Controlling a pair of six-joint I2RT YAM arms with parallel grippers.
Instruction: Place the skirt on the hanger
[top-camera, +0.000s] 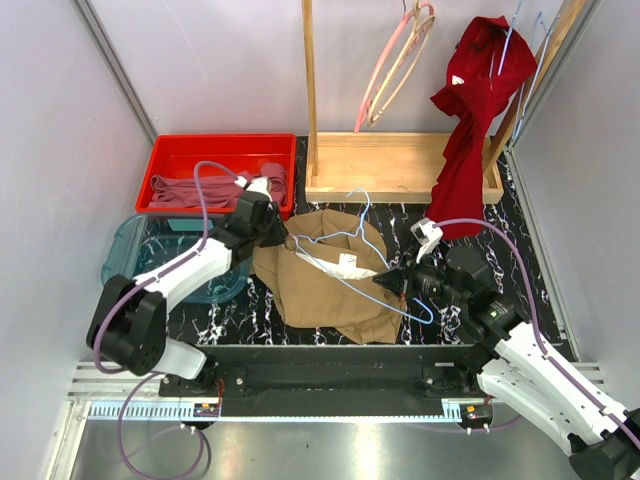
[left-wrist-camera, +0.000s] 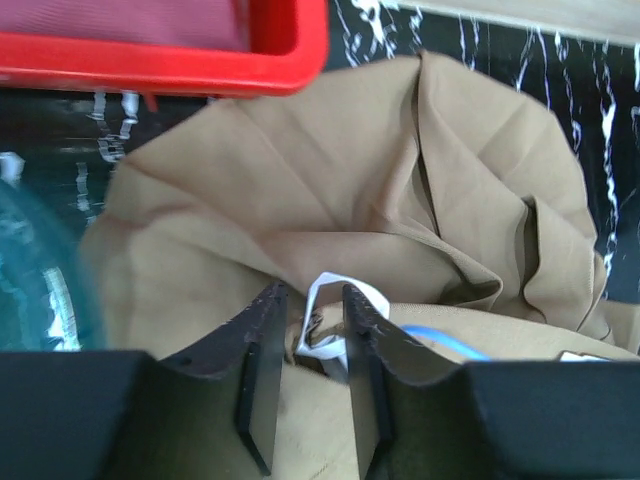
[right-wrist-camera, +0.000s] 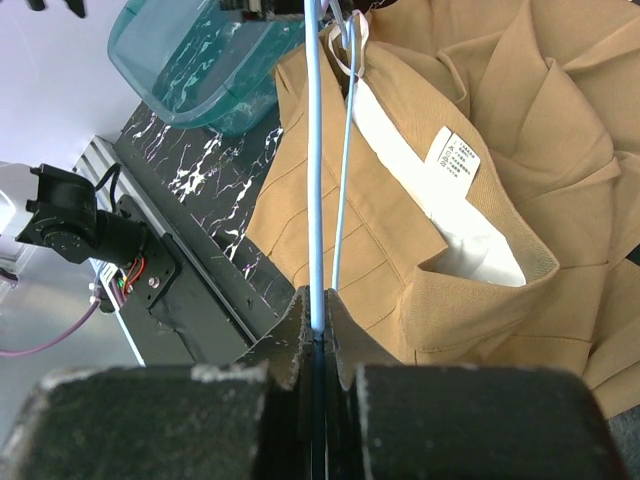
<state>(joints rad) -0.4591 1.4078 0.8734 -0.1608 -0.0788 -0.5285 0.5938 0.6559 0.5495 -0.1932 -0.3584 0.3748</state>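
The tan skirt (top-camera: 320, 285) lies crumpled on the dark table, its waist opening with white lining and a small tag (right-wrist-camera: 455, 158) facing up. A light-blue wire hanger (top-camera: 345, 240) lies across the skirt (right-wrist-camera: 480, 300). My right gripper (top-camera: 387, 281) is at the skirt's right edge, and the wrist view shows this gripper (right-wrist-camera: 318, 305) shut on the hanger's wire (right-wrist-camera: 317, 180). My left gripper (top-camera: 284, 236) is at the waist's upper left. Its jaws (left-wrist-camera: 311, 293) stand apart around a white ribbon loop (left-wrist-camera: 335, 288) of the skirt (left-wrist-camera: 300, 170), and blue wire (left-wrist-camera: 440, 343) shows beside them.
A red bin (top-camera: 175, 150) holding mauve cloth and a clear teal container (top-camera: 135, 245) sit at the left. Behind the skirt stands a wooden rack (top-camera: 400, 165). On it hang a pink hanger (top-camera: 400, 55) and a dark red garment (top-camera: 475, 110).
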